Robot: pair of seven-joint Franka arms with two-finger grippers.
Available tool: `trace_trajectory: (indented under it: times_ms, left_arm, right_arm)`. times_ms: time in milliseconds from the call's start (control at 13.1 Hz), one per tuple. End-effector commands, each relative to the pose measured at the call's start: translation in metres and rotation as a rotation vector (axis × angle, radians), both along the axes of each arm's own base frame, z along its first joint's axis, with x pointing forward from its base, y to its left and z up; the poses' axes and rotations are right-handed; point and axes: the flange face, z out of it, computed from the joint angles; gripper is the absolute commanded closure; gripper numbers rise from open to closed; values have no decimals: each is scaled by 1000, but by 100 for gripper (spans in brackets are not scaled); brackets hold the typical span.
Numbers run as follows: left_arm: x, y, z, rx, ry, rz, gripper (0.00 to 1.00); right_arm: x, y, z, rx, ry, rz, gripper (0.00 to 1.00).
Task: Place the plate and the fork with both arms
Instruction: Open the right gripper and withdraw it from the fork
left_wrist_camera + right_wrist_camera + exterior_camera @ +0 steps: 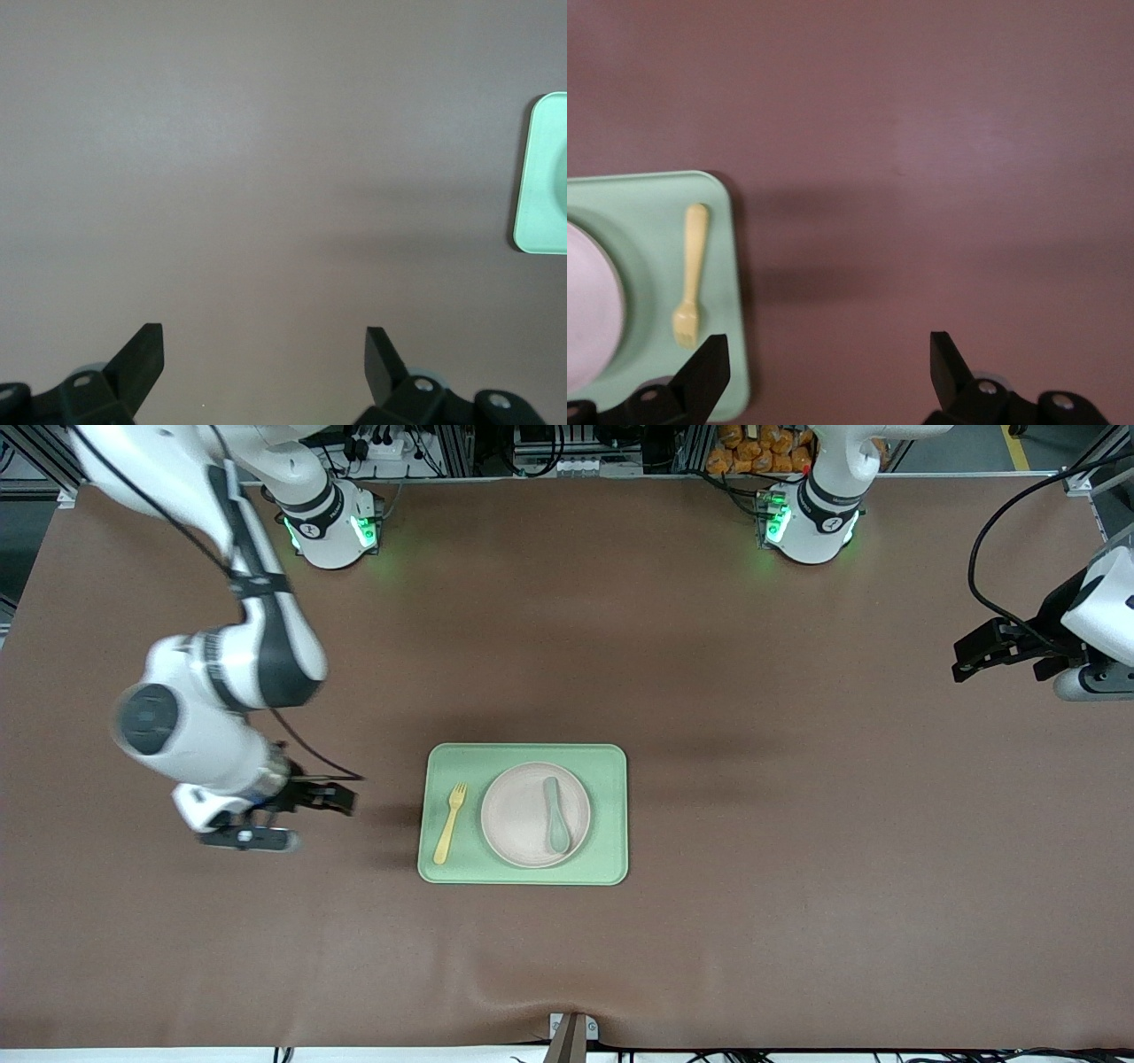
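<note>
fork (449, 823): we judge it light, stiff; pinch mid-handle
plate (535, 815): we'd take its rim
left gripper (990, 657), right gripper (330, 795): wide open, empty

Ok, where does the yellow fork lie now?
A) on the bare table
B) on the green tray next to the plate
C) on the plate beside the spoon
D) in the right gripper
B: the fork lies flat on the tray, beside the plate, which holds only the spoon.
</note>
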Motion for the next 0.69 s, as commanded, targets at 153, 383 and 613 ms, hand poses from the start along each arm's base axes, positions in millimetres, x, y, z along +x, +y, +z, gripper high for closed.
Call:
trace_trajectory:
  times_ms: [153, 383, 613]
  left_arm:
    - [0, -10, 2, -22, 2, -14, 0]
    - [1, -11, -1, -45, 10, -13, 0]
    - [2, -10, -3, -45, 13, -5, 0]
  right_arm:
    - [-49, -113, 105, 33, 5, 70, 0]
    - [-83, -134, 165, 40, 13, 49, 0]
    - [-99, -137, 210, -19, 54, 59, 0]
